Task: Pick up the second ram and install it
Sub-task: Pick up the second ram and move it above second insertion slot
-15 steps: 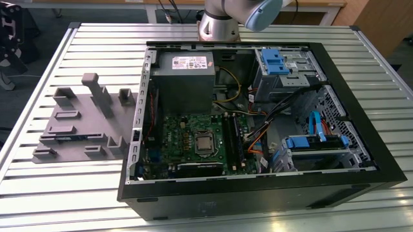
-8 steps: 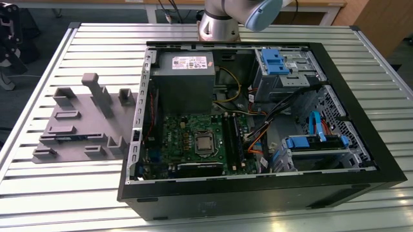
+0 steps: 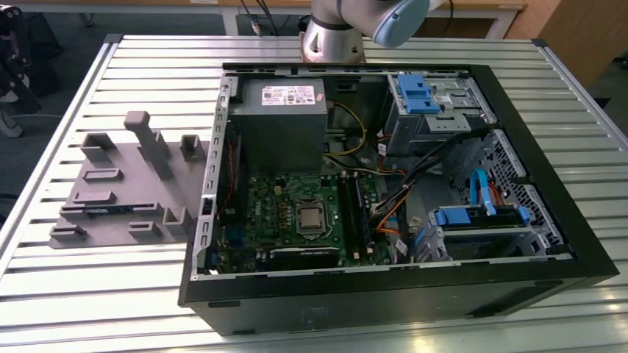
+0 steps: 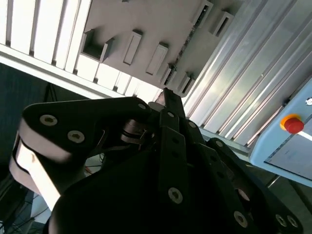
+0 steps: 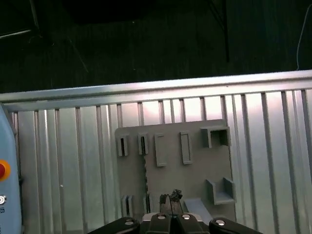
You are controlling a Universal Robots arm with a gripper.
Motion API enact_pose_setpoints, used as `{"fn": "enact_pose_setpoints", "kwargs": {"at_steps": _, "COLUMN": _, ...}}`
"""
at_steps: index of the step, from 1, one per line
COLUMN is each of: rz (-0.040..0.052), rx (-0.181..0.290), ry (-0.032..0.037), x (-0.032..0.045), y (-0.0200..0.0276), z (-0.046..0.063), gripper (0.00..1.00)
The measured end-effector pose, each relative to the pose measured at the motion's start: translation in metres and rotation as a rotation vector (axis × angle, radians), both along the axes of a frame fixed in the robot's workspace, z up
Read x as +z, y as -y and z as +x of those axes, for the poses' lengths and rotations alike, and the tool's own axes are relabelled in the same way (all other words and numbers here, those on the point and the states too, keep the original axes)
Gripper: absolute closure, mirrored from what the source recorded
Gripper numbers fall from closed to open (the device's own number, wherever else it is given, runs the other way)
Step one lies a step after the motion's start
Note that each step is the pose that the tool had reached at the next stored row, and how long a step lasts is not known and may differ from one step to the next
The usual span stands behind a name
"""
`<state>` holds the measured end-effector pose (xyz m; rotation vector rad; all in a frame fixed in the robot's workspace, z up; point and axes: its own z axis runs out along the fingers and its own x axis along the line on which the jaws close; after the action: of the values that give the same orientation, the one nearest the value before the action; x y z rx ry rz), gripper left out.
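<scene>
With the gripper (image 5: 169,198) clenched on nothing over the grey fixture plate (image 5: 195,170) on the surface (image 5: 73,161), and the second ram (image 5: 145,173) standing edge-up in that plate, any unopened or misaligned descent would probably strike the board's thin edge and jam it.
</scene>
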<state>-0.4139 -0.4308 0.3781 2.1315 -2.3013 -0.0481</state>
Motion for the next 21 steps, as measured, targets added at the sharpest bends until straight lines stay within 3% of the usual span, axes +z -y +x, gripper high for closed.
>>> {"fn": "enact_pose_setpoints", "kwargs": {"at_steps": 7, "rz": 0.0000, "rx": 0.110, "ry": -0.0001, "x": -0.0007, "y": 0.0000, "z": -0.0002, "gripper": 0.89}}
{"fn": "enact_pose_setpoints", "kwargs": {"at_steps": 19, "rz": 0.0000, "rx": 0.114, "ry": 0.0000, "x": -0.0007, "y": 0.0001, "z": -0.0003, "gripper": 0.89}}
{"fn": "enact_pose_setpoints", "kwargs": {"at_steps": 21, "rz": 0.0000, "rx": 0.115, "ry": 0.0000, "x": -0.0007, "y": 0.0000, "z": -0.0003, "gripper": 0.65}}
